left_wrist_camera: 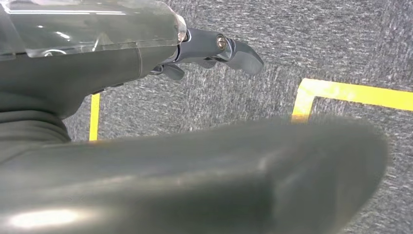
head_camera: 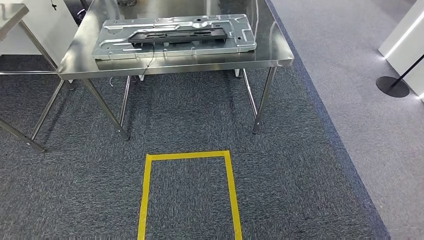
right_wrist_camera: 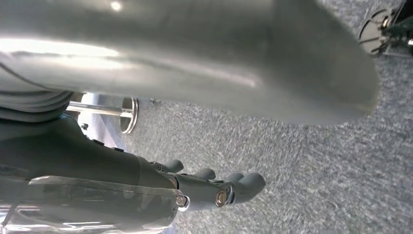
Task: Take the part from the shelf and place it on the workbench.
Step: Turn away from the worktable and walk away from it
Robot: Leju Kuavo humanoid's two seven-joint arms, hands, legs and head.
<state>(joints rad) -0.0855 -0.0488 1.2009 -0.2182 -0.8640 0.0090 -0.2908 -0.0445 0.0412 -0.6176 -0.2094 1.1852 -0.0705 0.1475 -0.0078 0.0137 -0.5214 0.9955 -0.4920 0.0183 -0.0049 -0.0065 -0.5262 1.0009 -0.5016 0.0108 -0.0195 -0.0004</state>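
Grey and empty, the left hand (left_wrist_camera: 146, 58) hangs over the carpet (left_wrist_camera: 302, 44), its dark fingers (left_wrist_camera: 234, 48) stretched out and apart from the thick thumb (left_wrist_camera: 195, 180), with nothing between them. Yellow tape (left_wrist_camera: 341, 90) lies on the carpet just beyond those fingers. The right hand (right_wrist_camera: 160, 185) hangs over carpet too, its fingers (right_wrist_camera: 238, 185) side by side and lightly bent, well apart from the thumb (right_wrist_camera: 195, 63), holding nothing; a shiny round foot (right_wrist_camera: 129, 114) on a metal rod stands near it.

From the head view, the tape forms a three-sided frame on the carpet, its open side toward the robot. Beyond it stands a steel worktop (head_camera: 272, 50) on thin legs. On the worktop lies the part (head_camera: 175, 35), a long pressed sheet-metal panel, flat, with a black strip (head_camera: 177, 34) along its middle and a thin wire (head_camera: 150, 60) trailing over the near edge. Another steel table (head_camera: 10, 15) stands to the left. A black round stand base (head_camera: 392, 86) sits on the lighter floor at the right.
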